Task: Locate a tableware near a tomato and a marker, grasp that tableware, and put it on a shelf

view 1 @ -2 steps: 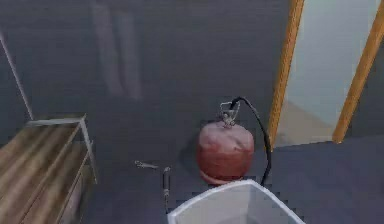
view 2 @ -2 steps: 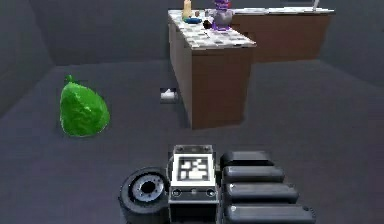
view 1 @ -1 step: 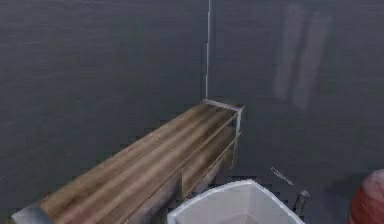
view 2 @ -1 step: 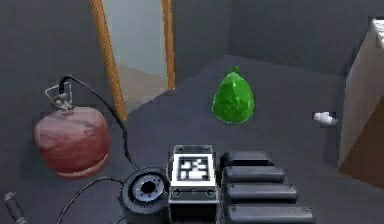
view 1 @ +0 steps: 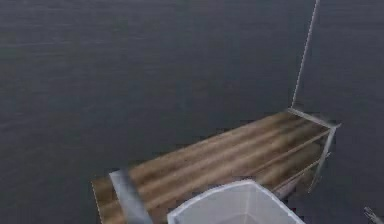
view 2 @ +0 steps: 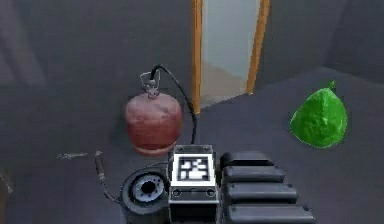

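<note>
While gripper (view 2: 90, 160) is hanging near red gas cylinder (view 2: 153, 120), I'm failing to tell its grip state; the white tub (view 1: 215, 198) I carry is by wooden shelf (view 1: 230, 150).

A red gas cylinder (view 2: 153, 120) stands left of centre and a green sack (view 2: 320, 116) to the right. Bare floor (view 2: 245, 125) between them leads to the far doorway (view 2: 230, 45). Ahead, a wooden shelf (view 1: 225, 152) blocks the near centre, beyond the white tub (view 1: 238, 206) I carry.

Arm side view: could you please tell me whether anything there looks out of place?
A red gas cylinder with a hose stands by the doorway, and a green bag sits nearby; both seem oddly placed indoors. Nothing looks spilled.
</note>
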